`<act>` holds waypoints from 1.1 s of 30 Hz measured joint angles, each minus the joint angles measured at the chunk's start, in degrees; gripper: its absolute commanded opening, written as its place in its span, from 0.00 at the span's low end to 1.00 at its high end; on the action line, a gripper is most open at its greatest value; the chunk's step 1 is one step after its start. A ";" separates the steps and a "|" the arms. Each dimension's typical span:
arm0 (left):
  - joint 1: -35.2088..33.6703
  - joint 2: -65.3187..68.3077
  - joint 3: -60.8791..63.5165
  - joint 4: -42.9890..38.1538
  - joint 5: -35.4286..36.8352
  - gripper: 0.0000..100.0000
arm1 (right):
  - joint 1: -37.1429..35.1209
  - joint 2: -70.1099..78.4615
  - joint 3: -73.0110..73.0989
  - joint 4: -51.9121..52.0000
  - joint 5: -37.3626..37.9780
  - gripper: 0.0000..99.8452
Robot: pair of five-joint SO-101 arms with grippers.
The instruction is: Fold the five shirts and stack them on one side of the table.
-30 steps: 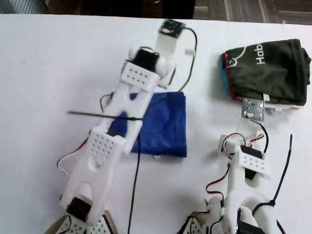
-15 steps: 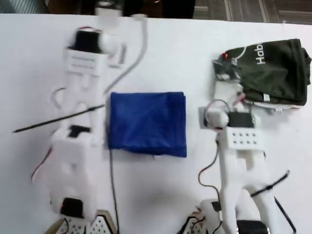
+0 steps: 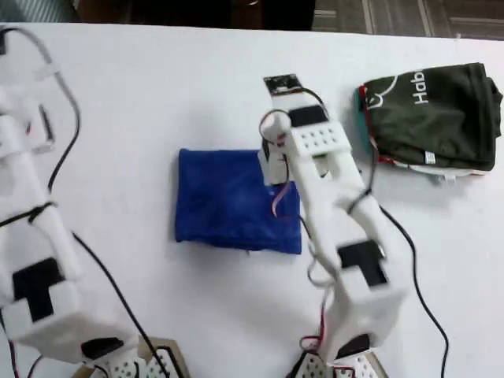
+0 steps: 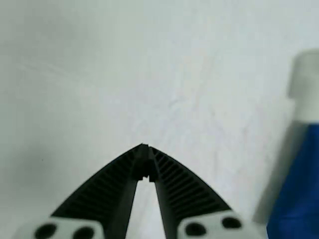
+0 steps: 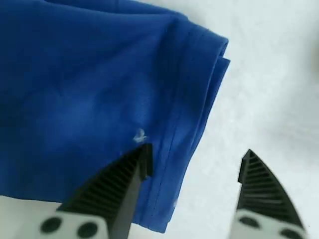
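Observation:
A folded blue shirt (image 3: pixel 228 201) lies in the middle of the white table (image 3: pixel 142 87). At the right, a stack of folded shirts (image 3: pixel 433 110) has a dark green one on top, with red and teal edges below. My right gripper (image 5: pixel 195 157) is open and straddles the blue shirt's (image 5: pixel 84 99) right edge near a corner. One finger (image 5: pixel 134 164) is over the cloth, the other over bare table. In the high view the right arm (image 3: pixel 315 157) stretches over that edge. My left gripper (image 4: pixel 144 149) is shut above bare table, with the left arm (image 3: pixel 31 228) at the far left.
Both arm bases (image 3: pixel 339 358) stand at the table's near edge, and loose cables (image 3: pixel 110 291) trail from them. Dark floor lies beyond the table's far edge. A blue object with a white top sits at the side of the left wrist view.
The left arm swung off the blue shirt to the table's far left. The right arm moved from beside the stack to the blue shirt's right edge.

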 measured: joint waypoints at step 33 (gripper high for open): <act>-2.02 -11.78 17.23 -10.55 -3.34 0.03 | -2.37 39.91 -40.53 14.86 5.27 0.02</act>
